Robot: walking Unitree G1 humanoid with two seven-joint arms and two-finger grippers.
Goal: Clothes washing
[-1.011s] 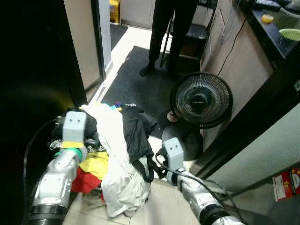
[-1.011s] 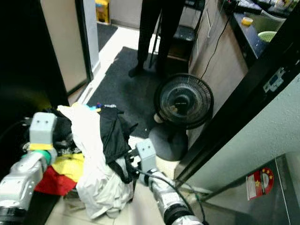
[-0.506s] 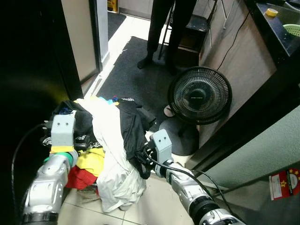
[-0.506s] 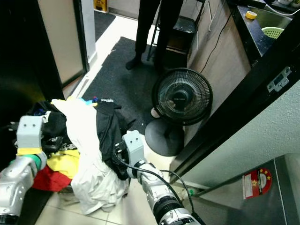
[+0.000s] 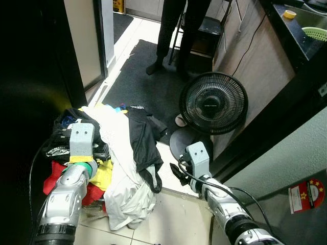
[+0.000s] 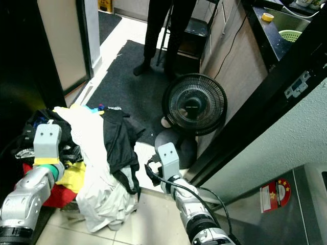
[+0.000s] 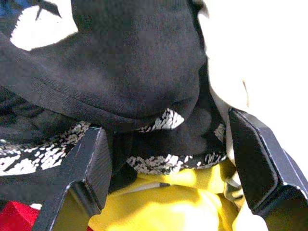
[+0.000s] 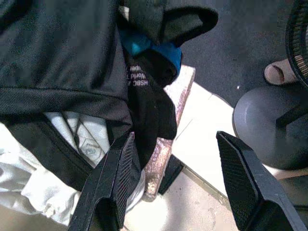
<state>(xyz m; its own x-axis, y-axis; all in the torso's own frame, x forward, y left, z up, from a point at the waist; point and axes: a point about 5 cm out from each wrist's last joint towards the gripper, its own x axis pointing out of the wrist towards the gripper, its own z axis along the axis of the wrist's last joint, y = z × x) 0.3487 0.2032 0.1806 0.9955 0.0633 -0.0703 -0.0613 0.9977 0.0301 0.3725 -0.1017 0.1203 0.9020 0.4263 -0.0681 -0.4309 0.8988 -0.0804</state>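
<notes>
A heap of clothes (image 5: 122, 153) lies on the floor by a dark doorway. A white garment (image 5: 120, 173) runs down its middle, a black garment (image 5: 140, 140) drapes over it, and yellow (image 5: 104, 171) and red (image 5: 53, 178) cloth show at the left. My left gripper (image 7: 166, 125) is open and pushed into the heap's left side, with black cloth with a white pattern (image 7: 159, 120) between its fingers. My right gripper (image 5: 177, 172) is open just right of the heap, over the tile; its near finger (image 8: 120, 168) is beside the black garment's hem.
A black floor fan (image 5: 213, 103) on a round base (image 5: 186, 140) stands close to my right arm, a slipper (image 5: 180, 120) beside it. A person's legs (image 5: 168, 35) stand on the dark mat (image 5: 143, 81). A grey appliance with a red sticker (image 5: 308, 190) is at right.
My right gripper has drawn back from the black garment toward the fan's base. My left arm has pushed further into the heap. The camera has shifted a little.
</notes>
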